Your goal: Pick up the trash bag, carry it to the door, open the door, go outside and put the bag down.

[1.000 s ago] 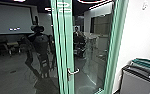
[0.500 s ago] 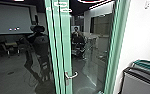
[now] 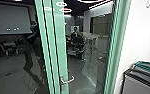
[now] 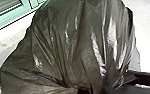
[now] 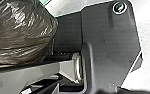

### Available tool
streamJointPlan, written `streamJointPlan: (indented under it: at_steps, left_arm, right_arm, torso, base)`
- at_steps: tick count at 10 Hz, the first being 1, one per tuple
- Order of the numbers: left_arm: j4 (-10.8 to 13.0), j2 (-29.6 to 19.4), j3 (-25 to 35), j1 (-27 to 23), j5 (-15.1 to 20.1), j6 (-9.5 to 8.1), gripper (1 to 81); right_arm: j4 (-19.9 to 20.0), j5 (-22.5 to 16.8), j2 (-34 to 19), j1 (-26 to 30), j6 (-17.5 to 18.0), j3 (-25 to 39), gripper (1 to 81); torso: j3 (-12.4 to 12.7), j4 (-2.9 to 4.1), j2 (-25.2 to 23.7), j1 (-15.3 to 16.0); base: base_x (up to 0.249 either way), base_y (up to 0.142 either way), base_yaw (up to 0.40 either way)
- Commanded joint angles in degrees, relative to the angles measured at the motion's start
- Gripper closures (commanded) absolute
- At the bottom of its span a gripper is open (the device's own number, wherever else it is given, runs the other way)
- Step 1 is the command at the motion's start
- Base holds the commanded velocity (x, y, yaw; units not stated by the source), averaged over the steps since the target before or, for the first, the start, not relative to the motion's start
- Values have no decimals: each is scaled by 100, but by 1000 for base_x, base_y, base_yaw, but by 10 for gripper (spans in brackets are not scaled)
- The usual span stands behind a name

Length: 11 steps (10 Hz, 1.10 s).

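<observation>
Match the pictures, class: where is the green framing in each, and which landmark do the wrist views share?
Head view: green framing mid-picture, left of the grey bin.
Left wrist view: beyond the trash bag.
Right wrist view: green sliver beyond the bag, probably framing.
Shared landmark, wrist views: the bag.

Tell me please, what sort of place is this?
Probably an office building: a glass door with a green frame and metal handle, and a large screen in the dark room.
</observation>
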Motion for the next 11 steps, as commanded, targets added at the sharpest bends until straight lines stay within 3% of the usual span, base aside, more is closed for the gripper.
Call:
streamJointPlan:
  at_steps: [1, 8, 11]
  left_arm:
    - [54, 15, 44, -319, 355, 4, 811]
    - [54, 6, 44, -319, 364, 4, 811]
    - [54, 6, 44, -319, 373, 4, 811]
  right_arm:
    - [-55, -312, 22, 303, -30, 23, 10]
    - [-54, -312, 13, 286, -30, 23, 10]
    - [-55, -312, 22, 286, -30, 23, 10]
  torso:
    - [0, 0, 0, 0]
    - [0, 0, 0, 0]
    - [0, 0, 5, 7]
  base:
    - [131, -85, 0]
    - [123, -81, 0]
    - [21, 0, 0]
